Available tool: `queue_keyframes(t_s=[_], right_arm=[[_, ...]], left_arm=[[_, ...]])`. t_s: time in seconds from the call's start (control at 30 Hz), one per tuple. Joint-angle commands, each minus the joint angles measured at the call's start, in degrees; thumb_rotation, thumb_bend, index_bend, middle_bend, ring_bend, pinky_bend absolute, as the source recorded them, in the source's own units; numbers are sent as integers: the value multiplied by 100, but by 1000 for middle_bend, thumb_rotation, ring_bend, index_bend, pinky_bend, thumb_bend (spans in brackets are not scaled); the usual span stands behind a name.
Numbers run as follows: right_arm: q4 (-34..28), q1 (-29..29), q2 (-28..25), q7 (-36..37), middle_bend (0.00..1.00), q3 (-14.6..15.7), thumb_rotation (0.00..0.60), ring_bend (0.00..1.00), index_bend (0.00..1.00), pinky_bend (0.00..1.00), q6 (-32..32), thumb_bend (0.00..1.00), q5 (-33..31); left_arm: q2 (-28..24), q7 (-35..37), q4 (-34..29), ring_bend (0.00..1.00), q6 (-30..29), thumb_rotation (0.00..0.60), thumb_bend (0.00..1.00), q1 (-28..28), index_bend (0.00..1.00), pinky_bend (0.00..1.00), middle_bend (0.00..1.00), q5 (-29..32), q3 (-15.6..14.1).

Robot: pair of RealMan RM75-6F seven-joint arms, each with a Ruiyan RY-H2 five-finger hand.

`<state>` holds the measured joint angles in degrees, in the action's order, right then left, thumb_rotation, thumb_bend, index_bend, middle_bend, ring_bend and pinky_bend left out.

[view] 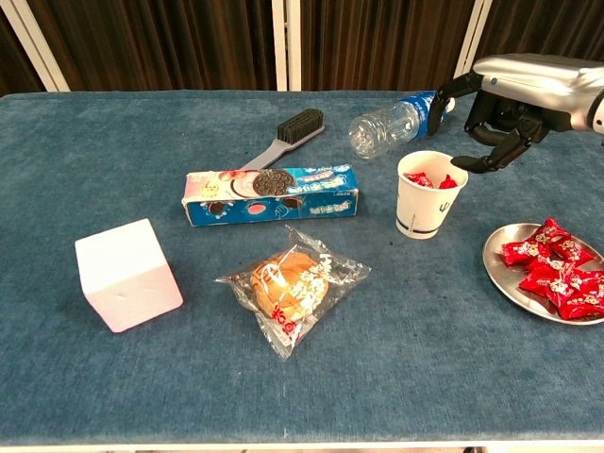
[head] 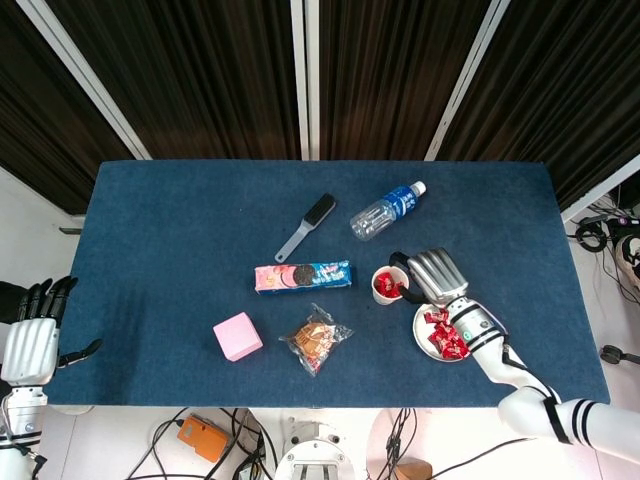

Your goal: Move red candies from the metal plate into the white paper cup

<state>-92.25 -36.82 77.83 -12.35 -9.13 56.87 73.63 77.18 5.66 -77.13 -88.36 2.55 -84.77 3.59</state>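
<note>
Red candies (view: 557, 267) lie heaped in the metal plate (view: 498, 267) near the table's front right corner, and a few more red candies show inside the white paper cup (view: 428, 195), which stands upright just left of the plate. The right hand (view: 514, 94) hangs above and just right of the cup's rim, palm down, fingers apart and loosely curled with nothing between them; one dark fingertip (view: 469, 166) points down toward the cup's right edge without clearly touching it. In the head view the right hand (head: 433, 275) covers the gap between cup (head: 385, 287) and plate (head: 420, 330), its forearm running back off the front right edge of the blue table (head: 180, 230). The left hand (head: 33, 338) is off the table at the far left, level and pointing forward, fingers apart and empty. Behind the cup a clear water bottle (view: 392, 123) lies on its side, close to the hand's back. Left of the cup sits a cookie box (view: 272, 194), with a dark brush (view: 286, 136) behind it, a wrapped pastry (view: 293, 286) in front of it and a pink cube (view: 127, 274) further left. Open cloth runs along the table's right side beyond the plate, across the whole back left area, and between the cup and the pastry.
</note>
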Motion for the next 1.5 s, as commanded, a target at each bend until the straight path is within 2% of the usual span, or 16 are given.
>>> queue_keyframes(t_s=[0.03, 0.23, 0.43, 0.6, 0.87, 1.17, 1.5], right_arm=[[-165, 285, -227, 137, 938, 155, 600, 1000, 427, 1000, 394, 497, 259], [-356, 882, -820, 76, 937, 733, 600, 1000, 465, 1000, 821, 495, 572], [-291, 1123, -1007, 1, 937, 1096, 600, 1000, 499, 1000, 634, 495, 555], [-95, 1076, -793, -94, 938, 1101, 600, 1000, 502, 1000, 371, 495, 444], [168, 863, -440, -314, 937, 927, 600, 1000, 501, 1000, -33, 495, 161], [431, 693, -178, -502, 937, 789, 600, 1000, 507, 1000, -315, 495, -139], [556, 644, -10, -521, 938, 811, 600, 1000, 519, 1000, -377, 495, -109]], left_arm=[[1, 16, 6, 0, -4, 600, 20, -1, 90, 0, 87, 0, 3], [13, 41, 41, 0, 28, 600, 20, 20, 90, 0, 87, -8, 0], [22, -16, -24, 0, -14, 600, 20, 55, 90, 0, 87, -91, 1], [1, -65, -91, 0, -49, 600, 19, 48, 90, 0, 87, -111, -4], [-27, -67, -110, 0, -71, 600, 20, 8, 90, 0, 87, -80, -19], [-11, -31, -63, 0, -52, 600, 20, -2, 90, 0, 87, -56, -23], [-1, 12, -16, 0, -22, 600, 20, -19, 90, 0, 87, -12, -26]])
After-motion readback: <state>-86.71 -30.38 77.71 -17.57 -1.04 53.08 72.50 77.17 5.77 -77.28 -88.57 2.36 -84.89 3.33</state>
